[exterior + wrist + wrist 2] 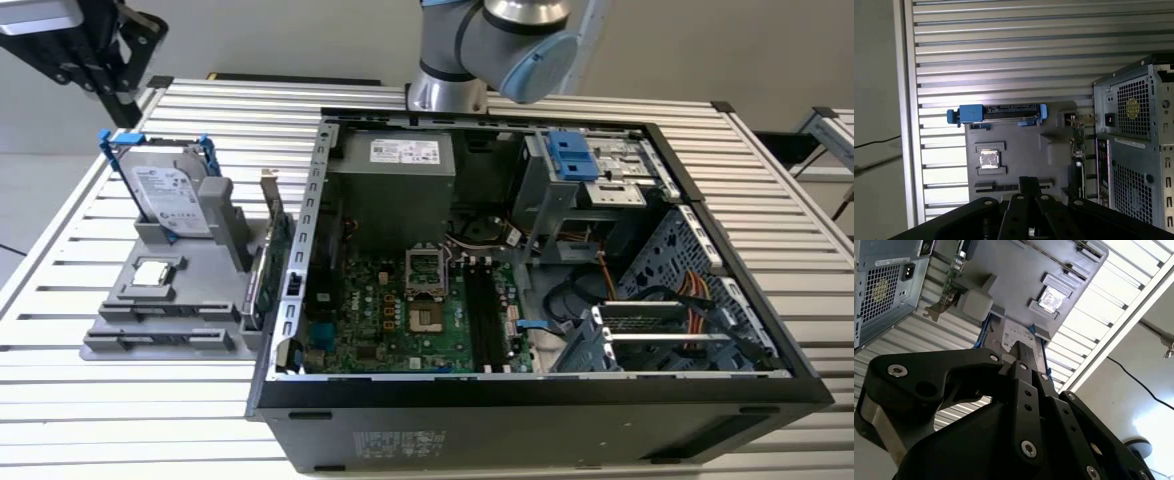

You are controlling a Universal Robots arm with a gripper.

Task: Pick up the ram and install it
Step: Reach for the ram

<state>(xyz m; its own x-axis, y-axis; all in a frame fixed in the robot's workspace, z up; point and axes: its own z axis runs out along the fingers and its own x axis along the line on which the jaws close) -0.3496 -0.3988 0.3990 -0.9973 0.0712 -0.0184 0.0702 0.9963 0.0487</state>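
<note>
Black claw (1029,182) closed, tips together, hung above grey plastic parts holder (1019,150) on slatted metal table (1004,50), seemingly for a straight descent. Slim circuit-board ram: position among holder's slots not discernible.

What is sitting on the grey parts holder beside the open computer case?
A hard drive with blue rails stands upright, a processor chip lies flat, an expansion card stands on edge. In the first wrist view the gripper covers part of the holder.
</note>
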